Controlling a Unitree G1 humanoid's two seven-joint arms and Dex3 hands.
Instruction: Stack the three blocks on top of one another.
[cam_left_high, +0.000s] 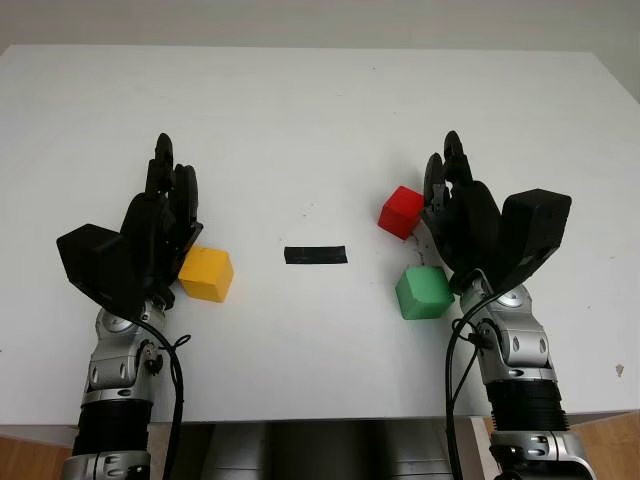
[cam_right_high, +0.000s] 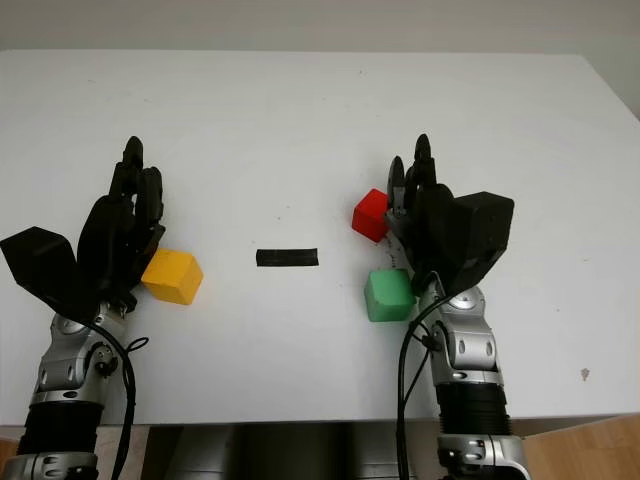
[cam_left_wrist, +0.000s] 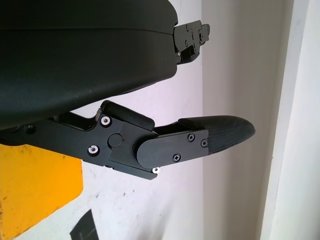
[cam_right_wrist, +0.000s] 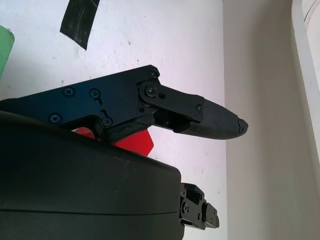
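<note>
White bench (cam_left_high: 300, 120): red block (cam_left_high: 401, 212) at ten o'clock of the released right robot hand (cam_left_high: 455, 215), green block (cam_left_high: 423, 292) at seven, yellow block (cam_left_high: 206, 274) at four of the released left robot hand (cam_left_high: 165, 215).

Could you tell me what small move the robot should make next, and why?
Probably turn the right hand towards the red block: that hand is open right beside it, and none of the three blocks is stacked yet. The green block lies nearby as a base. The left hand is open beside the yellow block.
</note>
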